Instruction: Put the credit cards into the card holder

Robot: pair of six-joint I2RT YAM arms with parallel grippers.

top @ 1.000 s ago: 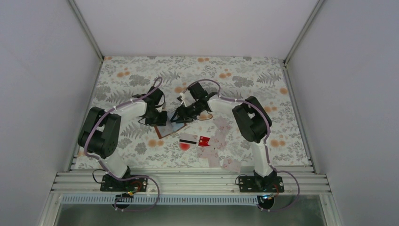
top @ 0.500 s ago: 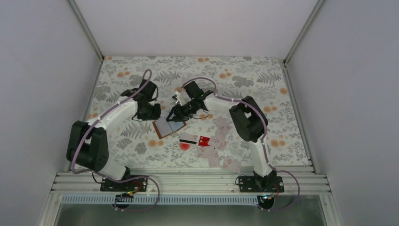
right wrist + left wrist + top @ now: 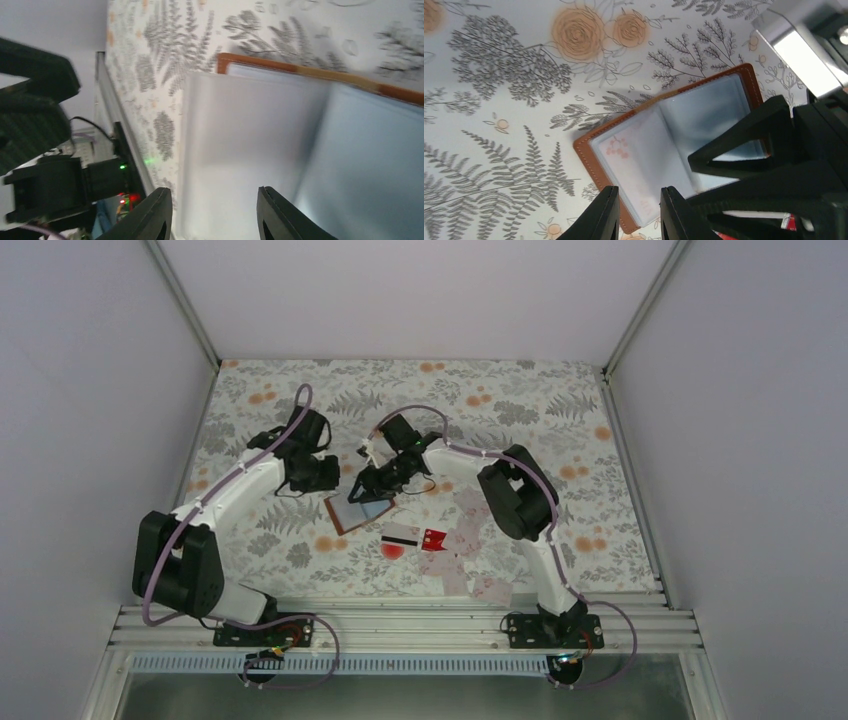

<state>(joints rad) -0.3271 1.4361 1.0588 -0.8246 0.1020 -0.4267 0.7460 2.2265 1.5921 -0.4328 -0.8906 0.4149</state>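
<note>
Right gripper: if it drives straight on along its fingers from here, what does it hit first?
Most likely the open card holder: its pale inner page fills the view directly ahead of the right gripper. The depth is unclear, so I can't say how close it is.

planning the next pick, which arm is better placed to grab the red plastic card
Right, probably. The red plastic card lies to the right of the open brown leather card holder; the right pincer is over that holder, the left pincer farther left.
</note>
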